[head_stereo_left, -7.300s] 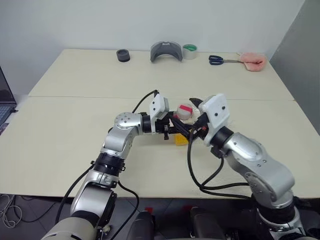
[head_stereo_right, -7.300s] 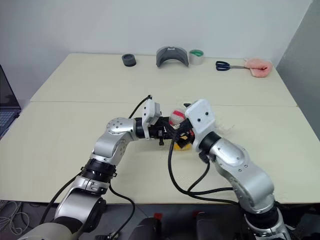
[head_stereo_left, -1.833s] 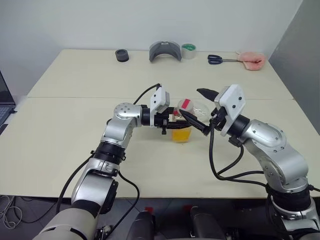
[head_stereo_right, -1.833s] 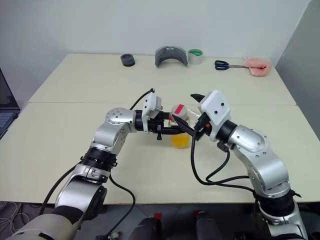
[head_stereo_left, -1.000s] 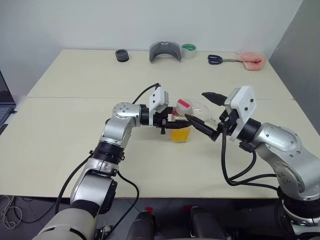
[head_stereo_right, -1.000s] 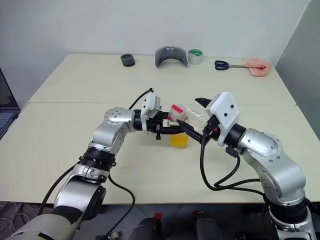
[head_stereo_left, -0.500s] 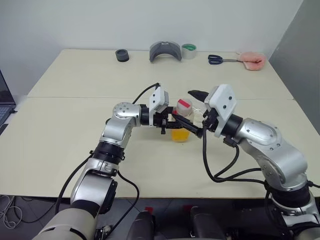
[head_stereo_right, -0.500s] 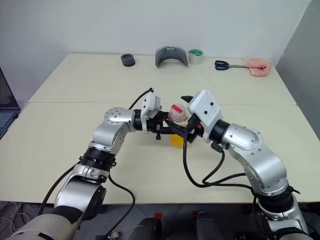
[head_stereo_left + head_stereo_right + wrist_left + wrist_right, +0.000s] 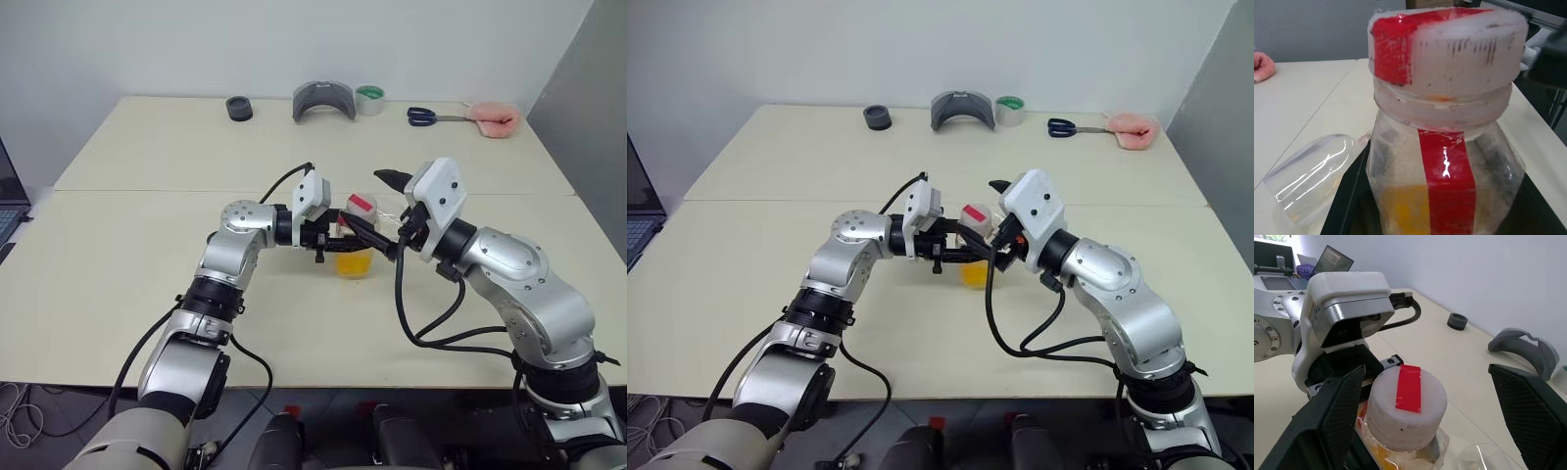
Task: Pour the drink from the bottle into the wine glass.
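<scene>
A: Near the table's (image 9: pixel 147 264) middle: one bottle (image 9: pixel 1442 147), upright and capped, clamped in the left gripper (image 9: pixel 345 235); one portion of orange drink (image 9: pixel 354 262) low inside it.

B: Right gripper (image 9: pixel 1420 396)?

A: Spread wide, straddling the cap, holding nothing. One wine glass (image 9: pixel 1312 183) lies tipped just beside the bottle.

B: Far edge?

A: One pair of scissors (image 9: pixel 428 117), one tape roll (image 9: pixel 370 100).

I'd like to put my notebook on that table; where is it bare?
Bare: the wide near-left stretch of the table and the band before the back-edge scissors and tape roll. Crowded: the middle, where both grippers meet at the bottle.
</scene>
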`<state>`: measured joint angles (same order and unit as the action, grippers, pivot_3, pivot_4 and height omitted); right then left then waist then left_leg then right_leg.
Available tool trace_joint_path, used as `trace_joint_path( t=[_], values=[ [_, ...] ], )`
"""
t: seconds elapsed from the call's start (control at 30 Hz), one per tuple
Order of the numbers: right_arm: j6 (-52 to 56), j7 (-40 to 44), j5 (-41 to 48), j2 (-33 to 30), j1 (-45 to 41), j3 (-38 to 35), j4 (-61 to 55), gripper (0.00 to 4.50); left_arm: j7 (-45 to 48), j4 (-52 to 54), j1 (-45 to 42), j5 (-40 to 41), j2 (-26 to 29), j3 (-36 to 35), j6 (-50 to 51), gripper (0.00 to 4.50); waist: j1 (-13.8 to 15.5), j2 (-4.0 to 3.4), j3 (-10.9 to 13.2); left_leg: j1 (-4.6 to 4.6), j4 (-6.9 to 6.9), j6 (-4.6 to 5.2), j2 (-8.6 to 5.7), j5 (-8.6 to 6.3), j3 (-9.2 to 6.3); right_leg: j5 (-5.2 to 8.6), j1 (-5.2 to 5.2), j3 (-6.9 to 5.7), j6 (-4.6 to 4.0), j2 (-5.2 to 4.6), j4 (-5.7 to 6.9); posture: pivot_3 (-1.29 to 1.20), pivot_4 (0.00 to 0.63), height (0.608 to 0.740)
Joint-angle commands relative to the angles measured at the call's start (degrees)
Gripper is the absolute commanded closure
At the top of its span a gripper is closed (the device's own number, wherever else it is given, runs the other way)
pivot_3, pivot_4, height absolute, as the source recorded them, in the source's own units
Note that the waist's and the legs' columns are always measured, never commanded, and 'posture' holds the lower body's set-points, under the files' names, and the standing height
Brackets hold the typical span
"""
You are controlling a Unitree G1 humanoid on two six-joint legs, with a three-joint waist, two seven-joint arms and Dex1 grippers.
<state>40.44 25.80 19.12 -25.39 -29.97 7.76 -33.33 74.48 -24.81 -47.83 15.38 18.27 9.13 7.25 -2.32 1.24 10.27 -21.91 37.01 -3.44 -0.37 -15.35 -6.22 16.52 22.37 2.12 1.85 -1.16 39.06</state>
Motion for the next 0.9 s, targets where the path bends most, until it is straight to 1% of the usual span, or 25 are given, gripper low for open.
trace_joint_path(
  t=[0.03, 0.5, 0.9],
  values=[
    [-0.12, -0.58, 0.14, -0.15, 0.23, -2.24, -1.66, 0.22, 0.33, 2.22, -0.07, 1.22, 0.03, -0.95, -0.97, 2.70, 0.01, 0.00, 0.00, 0.00, 0.00, 0.00, 0.00, 0.00, 0.00, 0.00, 0.00, 0.00, 0.00, 0.00, 0.00, 0.00, 0.150, 0.740],
    [0.50, -0.31, 0.12, -1.38, 1.41, -3.44, -2.18, 0.22, 0.18, 2.41, 0.04, 1.21, 0.01, -0.94, -0.80, 2.70, 0.00, 0.00, 0.00, 0.00, 0.00, 0.00, 0.00, 0.00, 0.01, 0.00, 0.00, 0.00, 0.00, 0.00, 0.00, 0.00, 0.150, 0.740],
    [2.40, -0.61, 2.15, -1.56, 1.65, -5.29, -3.60, 0.22, 0.28, 2.48, 0.29, 1.27, -0.02, -0.89, -0.86, 2.70, 0.00, 0.00, 0.00, 0.00, 0.00, 0.00, 0.00, 0.00, 0.00, 0.00, 0.00, 0.01, 0.00, 0.00, 0.00, 0.00, 0.150, 0.740]
  ],
)
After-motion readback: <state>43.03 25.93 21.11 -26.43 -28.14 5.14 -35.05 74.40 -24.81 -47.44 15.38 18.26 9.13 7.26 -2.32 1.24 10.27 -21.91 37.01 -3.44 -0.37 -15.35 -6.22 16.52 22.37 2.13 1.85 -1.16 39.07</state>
